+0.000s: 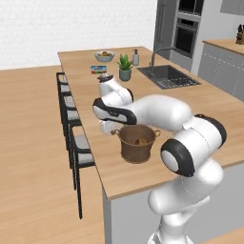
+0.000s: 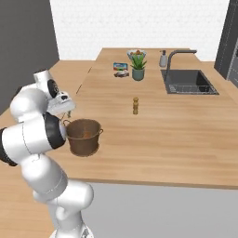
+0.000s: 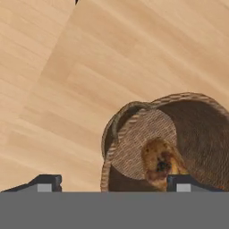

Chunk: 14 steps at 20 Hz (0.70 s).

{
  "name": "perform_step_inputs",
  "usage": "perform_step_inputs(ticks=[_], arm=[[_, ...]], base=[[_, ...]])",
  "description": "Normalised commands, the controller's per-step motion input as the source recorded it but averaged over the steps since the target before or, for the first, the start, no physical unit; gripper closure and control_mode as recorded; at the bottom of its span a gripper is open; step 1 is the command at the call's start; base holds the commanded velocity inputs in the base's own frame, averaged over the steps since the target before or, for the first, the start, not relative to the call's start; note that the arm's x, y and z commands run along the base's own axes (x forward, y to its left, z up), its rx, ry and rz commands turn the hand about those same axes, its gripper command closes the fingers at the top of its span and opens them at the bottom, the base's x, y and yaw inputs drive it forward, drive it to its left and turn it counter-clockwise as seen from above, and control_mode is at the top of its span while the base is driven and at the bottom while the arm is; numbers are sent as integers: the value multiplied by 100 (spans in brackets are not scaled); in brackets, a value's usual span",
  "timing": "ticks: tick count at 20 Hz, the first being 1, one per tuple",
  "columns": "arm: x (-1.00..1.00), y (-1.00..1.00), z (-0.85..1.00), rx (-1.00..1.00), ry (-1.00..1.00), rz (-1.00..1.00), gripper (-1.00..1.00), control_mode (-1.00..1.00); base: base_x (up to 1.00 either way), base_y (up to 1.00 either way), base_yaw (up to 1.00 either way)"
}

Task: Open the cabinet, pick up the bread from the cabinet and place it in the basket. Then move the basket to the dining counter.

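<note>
Long wooden dining surface (image 1: 200, 105) with bare room toward the sink (image 2: 189, 82), basket (image 1: 137, 143) near its front corner close to the stools (image 1: 71, 114), bread (image 3: 162, 162) inside, claw (image 3: 112, 182) wide open, astride the basket's rim, gripping nothing.

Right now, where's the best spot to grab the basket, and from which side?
Take the basket by the rim at the loop handle on its stool side, coming down from above. It stands upright and open-topped on the dining counter, and the claw is open, straddling that rim, clear of the bread.
</note>
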Motion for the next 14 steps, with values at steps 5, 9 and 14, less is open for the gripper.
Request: perform_step_inputs(ticks=[5, 9, 14], arm=[[-67, -15, 71, 2, -18, -1, -100, -100], [-66, -34, 69, 1, -27, 0, -100, -100], [-65, -39, 66, 3, -25, -1, -100, -100]], base=[[0, 0, 0], [0, 0, 0], [0, 0, 0]])
